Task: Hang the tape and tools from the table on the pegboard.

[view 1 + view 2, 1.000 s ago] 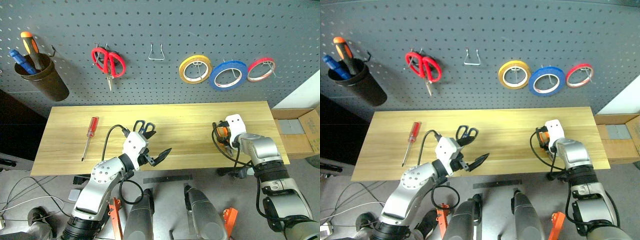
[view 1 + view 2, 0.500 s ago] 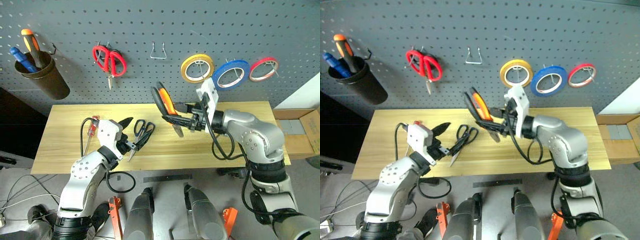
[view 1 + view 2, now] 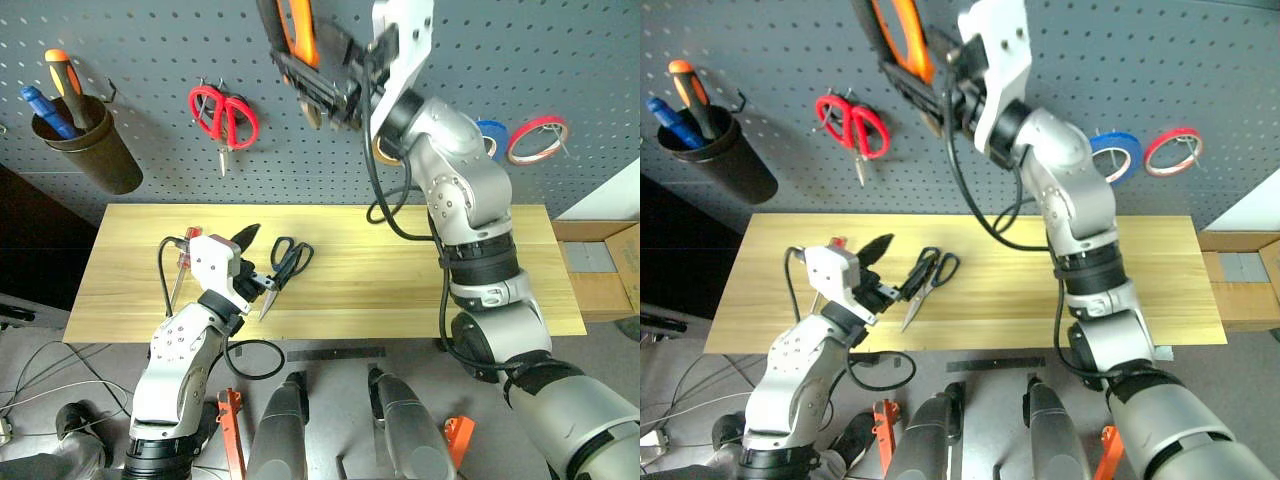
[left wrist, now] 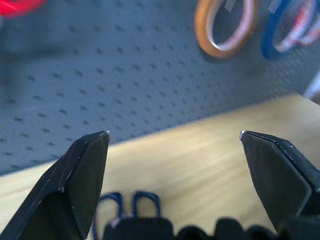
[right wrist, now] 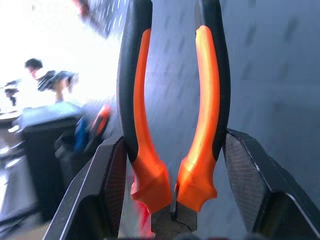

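Pliers: we see the orange-and-black pliers (image 3: 296,30) raised high in front of the pegboard (image 3: 130,40), handles pointing up past the frame's top edge, nose pointing down.
Right claw: our right claw (image 5: 172,200) clamps the pliers at the base of the handles, one black finger (image 5: 102,195) pressed on each side.
Blue tape: the blue roll (image 3: 1113,155) hangs on the pegboard, partly hidden behind our right arm, just beside the red roll (image 3: 1172,151).
Yellow roll: we catch it in the left wrist view (image 4: 225,25), hanging next to the blue one.
Dark scissors: the dark-handled scissors (image 3: 285,262) lie on the worktop (image 3: 400,270), blades toward the near edge, just in front of our left claw.
Left claw: our left claw (image 3: 252,262) hovers above the worktop with its fingers spread wide and nothing between them.
Screwdriver: the clear red-handled screwdriver (image 3: 181,265) lies on the worktop, largely covered by our left wrist.
Red scissors: they (image 3: 224,113) hang on the pegboard, blades down.
Cup: a dark cup (image 3: 88,150) on the pegboard's left holds an orange-handled tool (image 3: 66,82) and a blue one (image 3: 44,109).
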